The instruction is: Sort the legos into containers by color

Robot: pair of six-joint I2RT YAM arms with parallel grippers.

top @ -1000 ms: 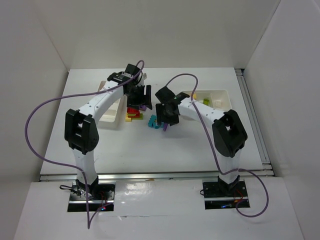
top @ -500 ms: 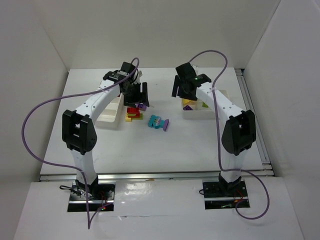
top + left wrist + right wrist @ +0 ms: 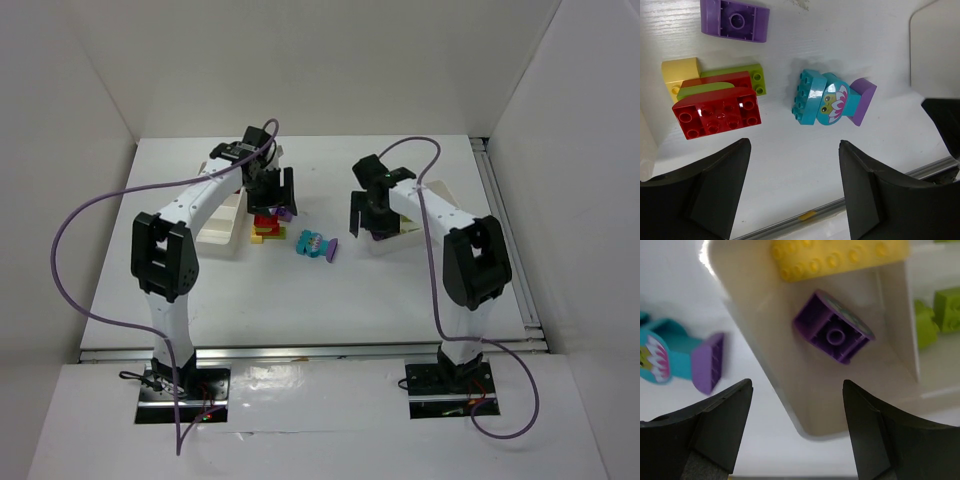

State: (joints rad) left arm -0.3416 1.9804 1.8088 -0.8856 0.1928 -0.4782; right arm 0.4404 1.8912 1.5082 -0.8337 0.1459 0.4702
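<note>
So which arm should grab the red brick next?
Left. The left gripper hangs open and empty just over the red brick. The right gripper is above the tray, farther from that brick.

Robotics lab, plain white walls (image 3: pixel 330 70), white table (image 3: pixel 300 300), 2 bolted arms (image 3: pixel 165 270) (image 3: pixel 470 265)

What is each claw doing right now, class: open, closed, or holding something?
Left claw: open, holding nothing.
Right claw: open, holding nothing; a purple brick lies in the tray below it.
</note>
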